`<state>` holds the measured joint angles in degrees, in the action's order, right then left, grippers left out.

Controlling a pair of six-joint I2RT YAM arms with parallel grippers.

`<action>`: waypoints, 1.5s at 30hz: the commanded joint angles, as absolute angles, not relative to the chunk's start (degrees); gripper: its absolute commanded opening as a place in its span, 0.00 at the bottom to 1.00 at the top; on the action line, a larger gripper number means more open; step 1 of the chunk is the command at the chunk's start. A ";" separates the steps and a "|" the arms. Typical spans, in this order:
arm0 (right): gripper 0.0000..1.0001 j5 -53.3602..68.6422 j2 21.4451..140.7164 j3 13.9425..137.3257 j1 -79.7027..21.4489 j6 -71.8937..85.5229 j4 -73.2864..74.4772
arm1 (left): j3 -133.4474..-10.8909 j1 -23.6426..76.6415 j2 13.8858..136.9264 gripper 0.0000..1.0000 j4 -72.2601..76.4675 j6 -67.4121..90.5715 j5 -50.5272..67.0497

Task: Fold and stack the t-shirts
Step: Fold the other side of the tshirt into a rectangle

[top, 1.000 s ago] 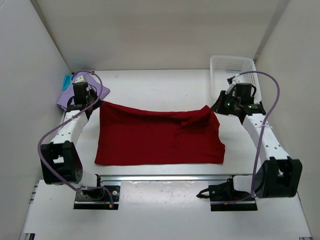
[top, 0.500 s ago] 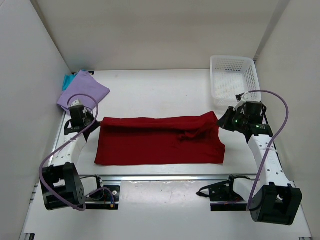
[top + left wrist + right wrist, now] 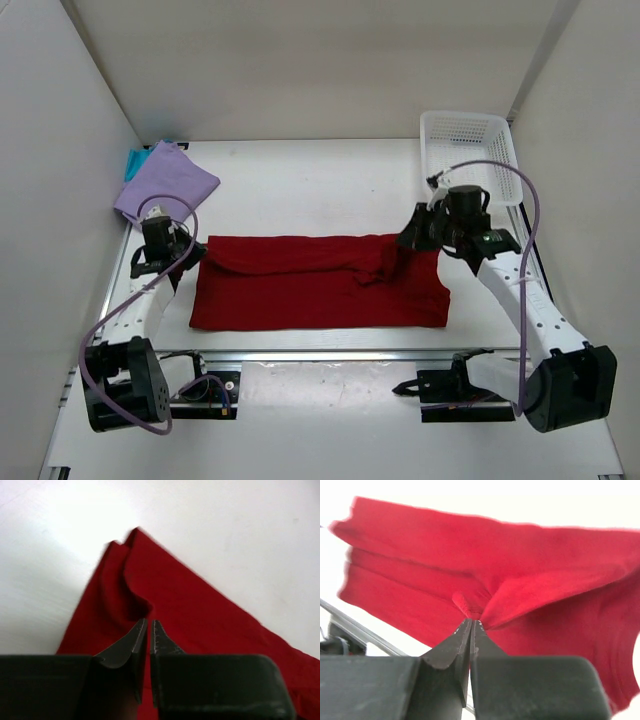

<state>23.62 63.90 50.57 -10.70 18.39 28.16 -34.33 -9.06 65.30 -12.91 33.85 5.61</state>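
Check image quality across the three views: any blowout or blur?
Left wrist: table blown out at upper left, red t-shirt edges soft. Right wrist: background washed to white, shirt's far edge blurred, fingertips fairly sharp. Top external: evenly lit and sharp, with soft shadows under the arms.

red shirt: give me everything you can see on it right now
The red t-shirt is plain soft cloth, lying as a wide band across the middle of the table, its far edge doubled toward the arms. The right gripper pinches a raised fold near its right end; the left gripper sits at its left corner, jaws nearly together.
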 commanded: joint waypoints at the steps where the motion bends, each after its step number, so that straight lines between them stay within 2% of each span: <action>1: 0.00 22.68 63.54 60.18 -13.96 21.27 25.23 | -38.75 -6.77 62.05 0.18 -10.90 35.15 6.06; 7: 0.00 27.58 57.94 62.59 -12.14 23.29 27.94 | -38.85 -6.50 62.05 0.17 -9.67 35.68 7.03; 14: 0.00 28.74 51.51 41.35 -1.16 18.99 29.71 | -37.62 -5.45 63.19 0.17 -7.82 36.03 8.17; 21: 0.02 20.84 49.66 34.19 -2.11 18.01 30.15 | -36.65 -2.81 62.40 0.17 -6.24 37.18 8.09; 23: 0.12 16.99 49.40 34.01 -3.42 18.10 31.89 | -36.56 -1.94 61.44 0.18 -6.06 36.92 8.00; 25: 0.27 13.56 47.90 35.06 -5.53 18.54 32.69 | -36.21 -1.50 60.30 0.18 -6.15 36.74 8.52; 26: 0.30 9.18 46.77 36.72 -7.97 18.46 34.17 | -36.21 -0.80 59.77 0.18 -6.24 36.48 8.87; 28: 0.28 2.07 45.53 39.28 -13.77 18.55 35.24 | -35.69 2.43 58.63 0.20 -6.33 36.04 8.53; 29: 0.22 -1.28 45.35 40.77 -19.02 18.54 34.98 | -35.42 4.81 58.01 0.22 -5.72 36.21 8.35; 31: 0.22 -3.77 48.32 41.13 -27.48 18.63 33.32 | -33.67 9.38 57.66 0.23 -5.02 36.21 6.69; 33: 0.13 -4.92 53.93 40.52 -35.91 18.90 31.48 | -32.62 16.49 58.18 0.29 -4.05 36.04 3.97; 35: 0.07 -3.70 59.93 39.65 -39.44 18.55 27.80 | -31.03 20.45 58.27 0.36 -2.73 36.04 3.08; 36: 0.09 -3.34 62.90 39.55 -40.94 18.20 26.73 | -29.55 21.87 58.36 0.41 -1.94 36.12 2.90; 38: 0.22 -3.43 67.83 40.51 -42.62 17.67 22.61 | -27.43 24.69 58.71 0.50 -0.53 36.30 2.99; 41: 0.29 -3.60 71.36 41.75 -44.38 16.96 20.22 | -25.23 24.96 58.71 0.65 1.75 36.47 4.56; 42: 0.30 -4.13 72.76 42.18 -44.65 16.70 19.52 | -24.62 25.31 58.62 0.77 3.06 36.30 5.27; 43: 0.30 -4.30 74.25 42.27 -45.08 16.44 19.42 | -24.35 25.40 58.54 0.94 3.86 36.73 5.88; 45: 0.30 -4.13 76.10 42.37 -44.39 16.44 18.29 | -23.82 25.14 58.45 0.99 4.48 36.74 6.59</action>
